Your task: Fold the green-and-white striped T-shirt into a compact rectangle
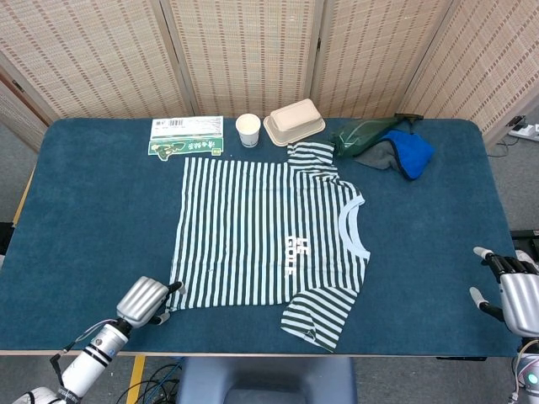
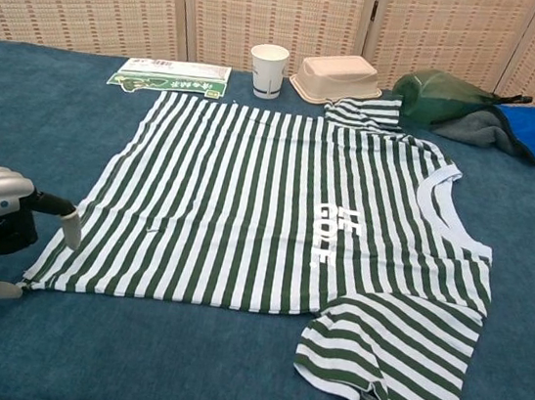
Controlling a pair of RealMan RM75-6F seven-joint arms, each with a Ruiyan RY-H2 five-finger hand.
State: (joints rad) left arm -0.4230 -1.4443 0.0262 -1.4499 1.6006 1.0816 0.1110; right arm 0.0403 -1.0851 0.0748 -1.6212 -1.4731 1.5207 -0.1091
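On the table lay one striped T-shirt, one paper cup, one lidded takeaway box, one flat green packet and a single heap of green, grey and blue cloth. Two robot hands showed, the left hand and the right hand.

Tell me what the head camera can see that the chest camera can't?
Only the head view shows the right robot hand open at the table's edge, plus the floor around it. The chest view shows the left robot hand's fingertips more closely, open at the striped T-shirt's hem corner. Both share the shirt, left robot hand, paper cup, container, packet and blue cloth.
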